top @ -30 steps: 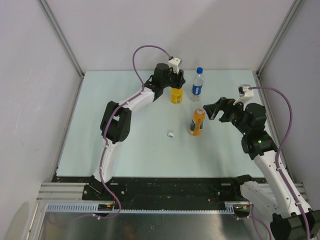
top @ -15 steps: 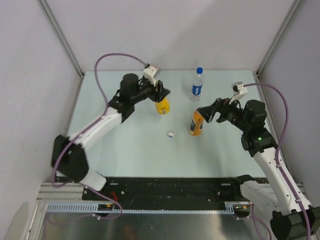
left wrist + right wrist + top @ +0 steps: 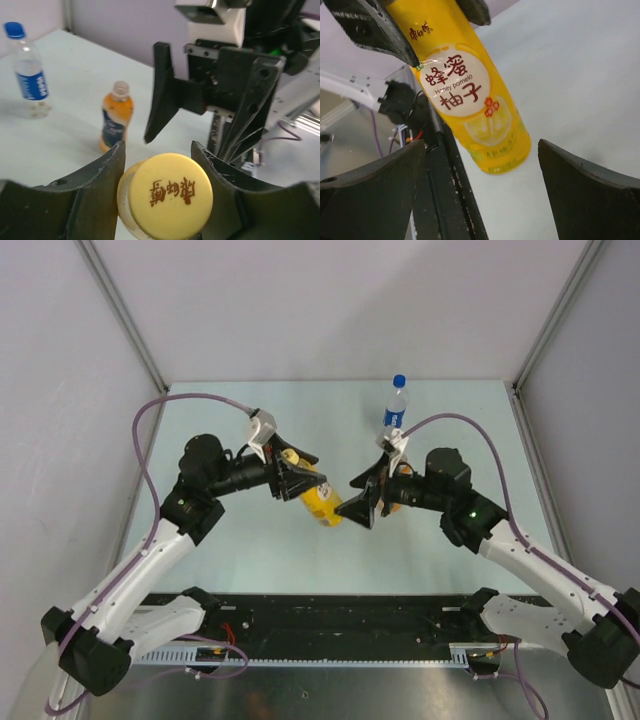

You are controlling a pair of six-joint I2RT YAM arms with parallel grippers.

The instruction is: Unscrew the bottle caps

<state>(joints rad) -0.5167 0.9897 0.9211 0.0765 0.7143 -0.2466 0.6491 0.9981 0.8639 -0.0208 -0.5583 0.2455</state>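
My left gripper [image 3: 297,480] is shut on the neck of the yellow bottle [image 3: 322,503] and holds it tilted in the air, base toward the right arm. Its yellow cap [image 3: 170,196] sits between my left fingers [image 3: 95,180]. My right gripper [image 3: 364,502] is open just off the bottle's base, its jaws wide on either side of the base [image 3: 501,156] without touching. The orange bottle [image 3: 116,122] stands capless on the table, mostly hidden behind my right gripper in the top view. The clear bottle [image 3: 396,410] with its blue cap [image 3: 400,381] stands at the back. The white cap is hidden.
The pale table [image 3: 200,530] is walled by grey panels on three sides. A black rail [image 3: 330,612] runs along the near edge under the arm bases. In the left wrist view the clear bottle [image 3: 30,75] stands far left.
My left arm has swung back toward the near edge, lifting and tilting the yellow bottle. My right arm has moved left, away from the orange bottle, to face the bottle's base.
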